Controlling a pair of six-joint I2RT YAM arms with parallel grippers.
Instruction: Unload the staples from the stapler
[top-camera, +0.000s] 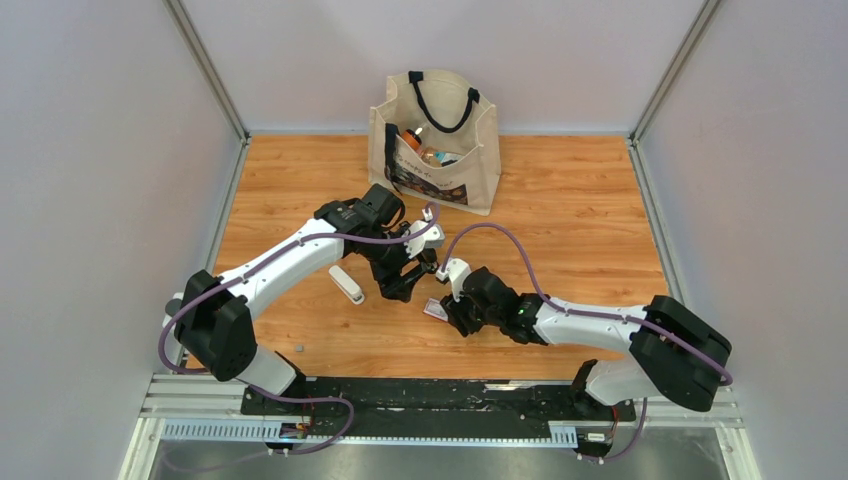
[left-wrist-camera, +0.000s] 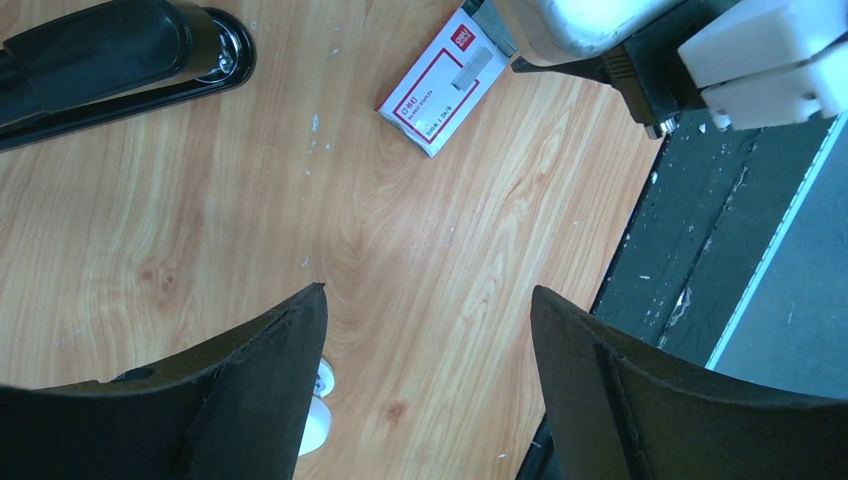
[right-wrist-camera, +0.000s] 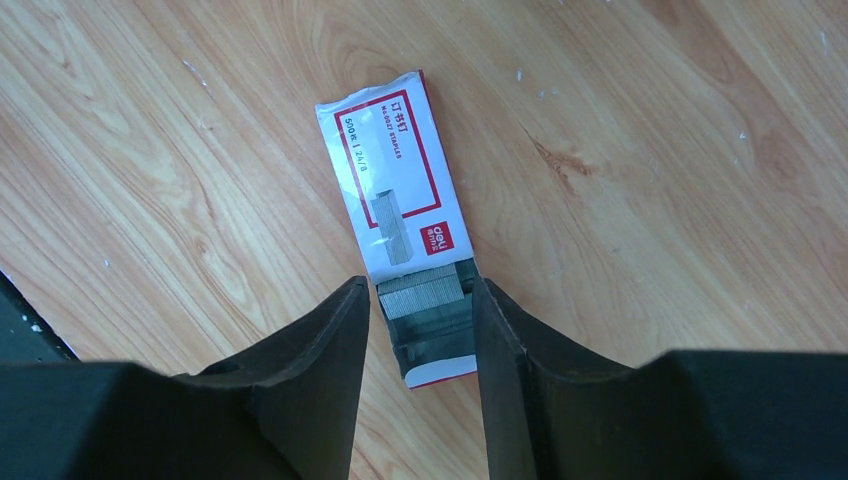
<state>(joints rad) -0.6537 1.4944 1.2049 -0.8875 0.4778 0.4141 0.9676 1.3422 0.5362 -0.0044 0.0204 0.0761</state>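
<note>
1. Lying alone on the wooden table (top-camera: 580, 220), close to the left arm's base: small grey bit (top-camera: 298, 348), too small to identify.
2. Hovering low well to the right of it: right gripper (right-wrist-camera: 420, 300), fingers (right-wrist-camera: 320, 360) narrowed to either side of the open end of the small red-and-white box (right-wrist-camera: 395, 170). Pressed against the card or just off it, cannot tell.
3. Showing in that open end, between the two fingers: grey strip of staples (right-wrist-camera: 418, 283).
4. Hanging to the left of the box: left gripper (left-wrist-camera: 428, 295), spread wide over bare wood, holding nothing.
5. Lying flat on the table past the left fingertips, apart from the box: black stapler (left-wrist-camera: 110, 50), rounded end toward the box, touched by neither gripper.
6. Resting on the wood beside the left gripper in the overhead view: white oblong bar (top-camera: 347, 284).
7. Standing upright and open at the far edge: canvas tote bag (top-camera: 440, 150), assorted items inside.
</note>
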